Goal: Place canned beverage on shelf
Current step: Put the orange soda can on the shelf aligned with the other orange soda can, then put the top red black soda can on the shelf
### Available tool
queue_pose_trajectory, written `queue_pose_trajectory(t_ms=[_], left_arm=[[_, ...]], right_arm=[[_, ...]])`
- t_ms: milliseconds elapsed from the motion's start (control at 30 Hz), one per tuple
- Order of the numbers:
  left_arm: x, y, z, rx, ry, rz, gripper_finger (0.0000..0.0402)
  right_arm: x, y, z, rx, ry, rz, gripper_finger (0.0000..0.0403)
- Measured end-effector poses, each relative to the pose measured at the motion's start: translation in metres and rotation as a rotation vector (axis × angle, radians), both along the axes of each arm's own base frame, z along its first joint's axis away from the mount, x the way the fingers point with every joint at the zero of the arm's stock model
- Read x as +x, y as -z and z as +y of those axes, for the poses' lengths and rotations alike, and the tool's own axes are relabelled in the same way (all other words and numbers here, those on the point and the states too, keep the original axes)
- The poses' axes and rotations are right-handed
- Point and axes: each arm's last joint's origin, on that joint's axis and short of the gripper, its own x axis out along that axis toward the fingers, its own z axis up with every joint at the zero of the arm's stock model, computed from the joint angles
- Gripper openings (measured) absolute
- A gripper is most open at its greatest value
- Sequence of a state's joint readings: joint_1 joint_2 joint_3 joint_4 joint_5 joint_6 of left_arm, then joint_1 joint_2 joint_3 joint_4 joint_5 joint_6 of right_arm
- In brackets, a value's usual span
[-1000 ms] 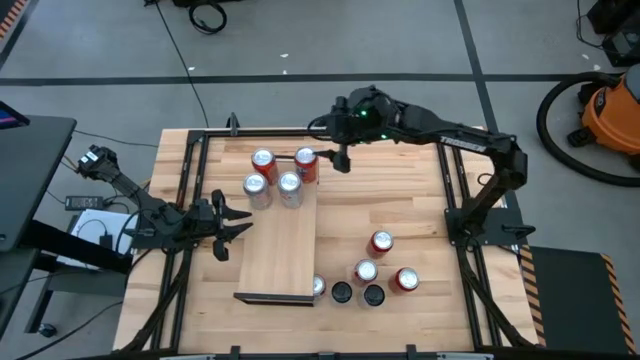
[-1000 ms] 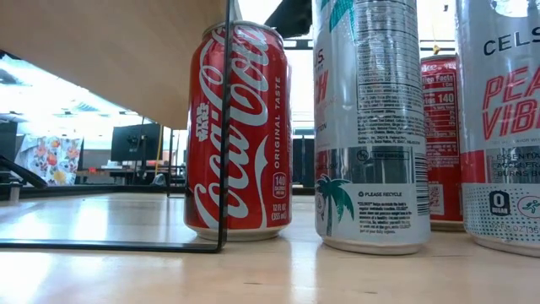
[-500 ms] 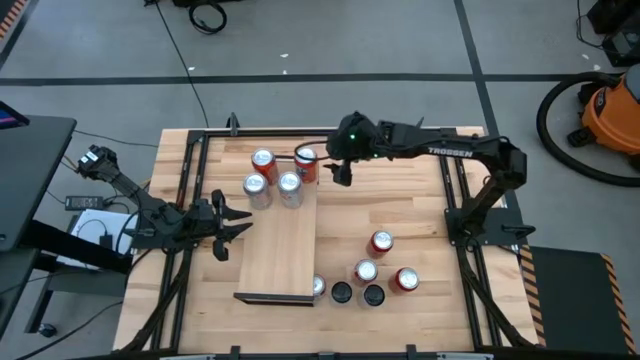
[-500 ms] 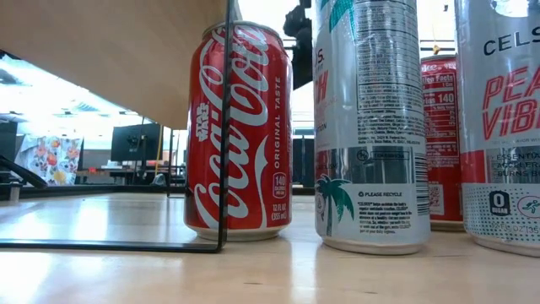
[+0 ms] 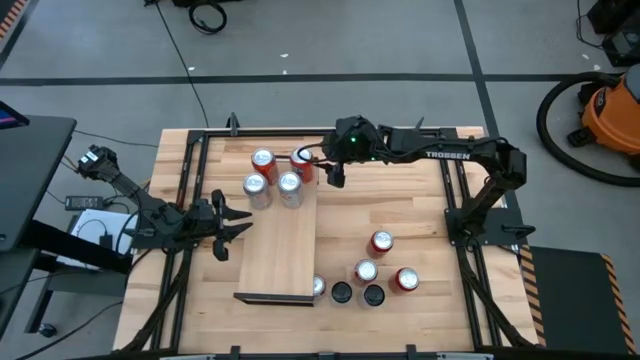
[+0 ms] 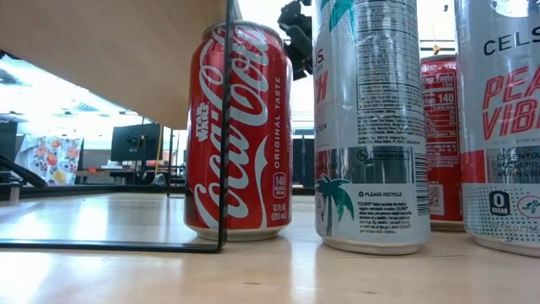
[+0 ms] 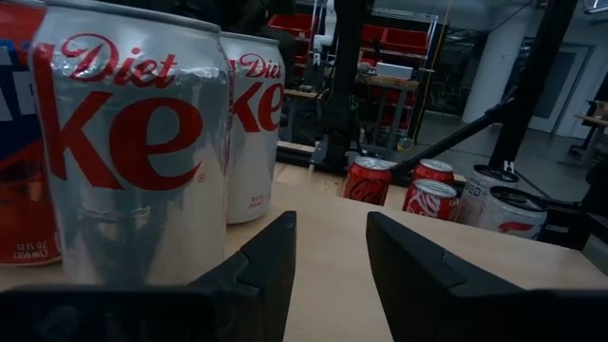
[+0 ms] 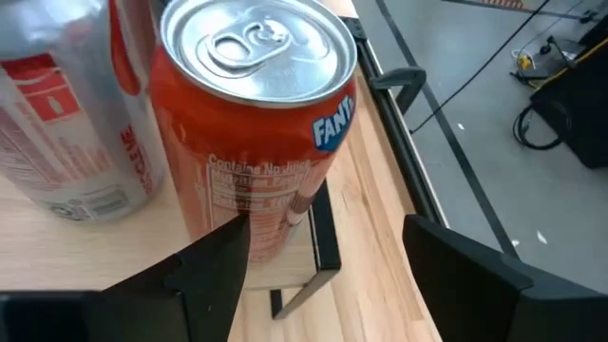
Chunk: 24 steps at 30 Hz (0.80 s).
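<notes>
Two fingers of our right end effector stand apart, one at the near face of the upright orange can at the far end of the shelf. Our left end effector, fingers apart and empty, waits beside the shelf.

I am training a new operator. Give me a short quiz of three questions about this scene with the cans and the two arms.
1. True or false: the left gripper holds a can.
2. Which can stands at the right gripper? A) Fanta can B) Sprite can C) Pepsi can
3. Fill in: the silver cans ahead of the left gripper read "Diet ____".
Key: 1 false; 2 A; 3 Coke.
</notes>
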<state>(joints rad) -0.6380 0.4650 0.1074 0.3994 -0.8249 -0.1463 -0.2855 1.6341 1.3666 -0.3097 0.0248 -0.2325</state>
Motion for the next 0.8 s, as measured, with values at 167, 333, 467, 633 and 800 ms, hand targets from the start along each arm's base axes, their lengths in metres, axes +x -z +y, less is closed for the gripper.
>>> queue_pose_trajectory(t_ms=[167, 333, 467, 633, 800], left_arm=[[0.000, 0.000, 0.000, 0.001, 0.000, 0.000, 0.0139], [0.000, 0.000, 0.000, 0.000, 0.000, 0.000, 0.0139], [0.000, 0.000, 0.000, 0.001, 0.000, 0.000, 0.0139], [0.000, 0.000, 0.000, 0.003, 0.000, 0.002, 0.0139], [0.000, 0.001, 0.000, 0.005, 0.009, 0.007, 0.0139]], right_arm=[[0.003, -0.001, 0.007, 0.012, -0.034, -0.017, 0.0282], [-0.004, -0.005, 0.019, -0.001, 0.005, 0.072, 0.0281], [-0.015, -0.023, 0.038, 0.042, 0.003, 0.061, 0.0281], [-0.025, -0.025, 0.069, 0.183, 0.005, 0.111, 0.0281], [-0.036, -0.007, 0.096, 0.401, 0.158, 0.292, 0.0287]])
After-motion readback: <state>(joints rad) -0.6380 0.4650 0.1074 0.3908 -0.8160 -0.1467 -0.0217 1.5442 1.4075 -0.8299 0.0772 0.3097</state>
